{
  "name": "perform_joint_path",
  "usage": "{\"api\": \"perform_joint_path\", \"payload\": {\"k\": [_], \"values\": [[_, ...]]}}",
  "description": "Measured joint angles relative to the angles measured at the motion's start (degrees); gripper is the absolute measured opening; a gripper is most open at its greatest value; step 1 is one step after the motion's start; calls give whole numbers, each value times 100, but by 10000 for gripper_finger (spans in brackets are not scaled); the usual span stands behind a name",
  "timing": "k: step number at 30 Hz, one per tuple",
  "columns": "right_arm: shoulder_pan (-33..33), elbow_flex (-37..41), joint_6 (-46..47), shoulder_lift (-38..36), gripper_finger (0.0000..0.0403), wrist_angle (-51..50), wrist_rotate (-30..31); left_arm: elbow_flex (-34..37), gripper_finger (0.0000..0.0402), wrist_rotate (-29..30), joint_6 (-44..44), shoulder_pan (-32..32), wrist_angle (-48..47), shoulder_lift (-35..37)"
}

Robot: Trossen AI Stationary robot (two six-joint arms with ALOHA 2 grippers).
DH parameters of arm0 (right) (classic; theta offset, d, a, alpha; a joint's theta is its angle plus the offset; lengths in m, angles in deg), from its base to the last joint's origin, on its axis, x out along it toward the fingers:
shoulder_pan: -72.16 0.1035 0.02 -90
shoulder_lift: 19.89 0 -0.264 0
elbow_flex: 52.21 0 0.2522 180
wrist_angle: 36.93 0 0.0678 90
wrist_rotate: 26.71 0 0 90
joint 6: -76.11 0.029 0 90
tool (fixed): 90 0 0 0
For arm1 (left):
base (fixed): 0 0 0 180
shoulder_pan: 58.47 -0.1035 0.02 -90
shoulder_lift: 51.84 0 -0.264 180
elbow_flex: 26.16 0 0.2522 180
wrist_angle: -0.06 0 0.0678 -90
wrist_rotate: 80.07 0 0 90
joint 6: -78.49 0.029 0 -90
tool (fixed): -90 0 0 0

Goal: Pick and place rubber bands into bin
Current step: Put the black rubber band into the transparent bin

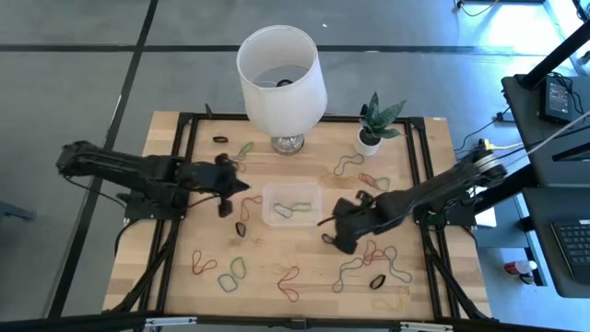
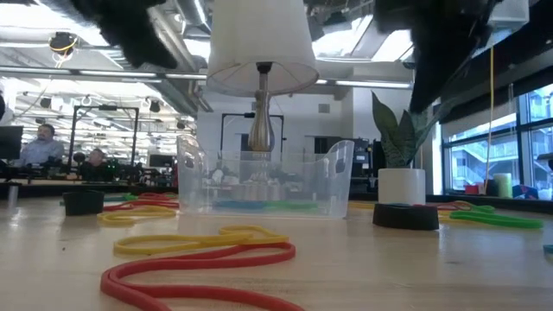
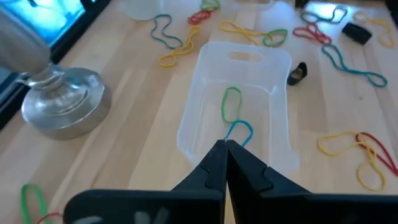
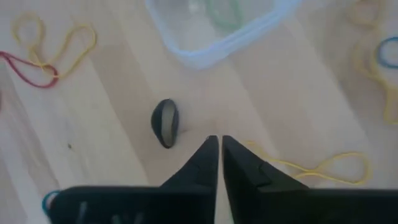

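Dark and pressed tip to tip, the fingers of your left gripper [image 3: 225, 149] hold nothing; it hangs just beside the left short wall of the small shallow clear plastic bin [image 1: 291, 204]. Your right gripper [image 4: 220, 144] is likewise closed on nothing, above bare wood near the bin's right front corner, with a thick black rubber band [image 4: 165, 122] lying just beside its tips.

The bin sits at mid-table, its long axis running left to right in the high view, and the left gripper looks along that axis. Inside it lie a thin green rubber band [image 3: 232, 103], stretched lengthwise along the bin, and a blue band [image 3: 239, 131] at the end nearer your left gripper.

The other thin rubber bands [image 1: 364, 269] in red, yellow, green and black are scattered flat over the pale wooden table [image 1: 166, 267], most of them in front and to the right of the bin.

Behind the bin stands a white cylindrical lampshade [image 1: 281, 69] on a metal lamp base [image 3: 63, 109], with a small potted plant [image 1: 373, 124] to its right.

In the low view both grippers are cut off at the top edge.
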State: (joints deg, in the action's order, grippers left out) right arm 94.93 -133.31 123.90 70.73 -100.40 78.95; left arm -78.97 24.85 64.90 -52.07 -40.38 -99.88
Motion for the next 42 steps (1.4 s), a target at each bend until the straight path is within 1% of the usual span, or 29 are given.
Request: {"api": "perform_joint_path", "payload": {"k": [5,9,11,14,17,20,22,25,26,29,32,34,37,39,42], "values": [[-1,-272,151,837,80,21,-272,590,1,-2,25,-59,16,902],[-1,-286,364,1321,114,218,-534,877,1,-106,71,-57,10,1400],[-1,-288,488,1506,122,434,-574,978,1,-146,70,-57,-41,1573],[-1,-288,613,1715,125,583,-614,1037,1,-300,84,-57,-10,1711],[-1,-290,619,1919,118,594,-651,1049,1,-379,89,-57,-35,1762],[-5,-291,667,2076,101,738,-699,1049,1,-417,92,-56,-53,1758],[-5,-309,800,2125,77,751,-766,1049,1,-433,140,-57,-57,1761],[-14,-309,1032,2092,19,718,-929,1049,1,-456,198,-55,-79,1756],[-20,-312,1082,2050,11,680,-996,1049,1,-457,196,-56,-83,1756],[8,-532,1366,1820,9,-22,-1144,1049,1,-434,193,-55,-81,1756],[-3,-995,1470,1562,4,-806,-1050,1049,1,-403,189,-56,-38,1732],[-47,-1378,1487,1431,4,-1349,-752,1049,1,-398,190,-57,-34,1718],[-205,-2153,1482,1354,3,-1986,-374,1049,1,-393,181,-55,-29,1687],[-411,-2635,1319,1415,2,-2396,-354,1049,1,-391,181,-55,-29,1656],[-777,-3217,734,1658,2,-2314,-108,1049,1,-389,187,-55,-18,1572]]}}
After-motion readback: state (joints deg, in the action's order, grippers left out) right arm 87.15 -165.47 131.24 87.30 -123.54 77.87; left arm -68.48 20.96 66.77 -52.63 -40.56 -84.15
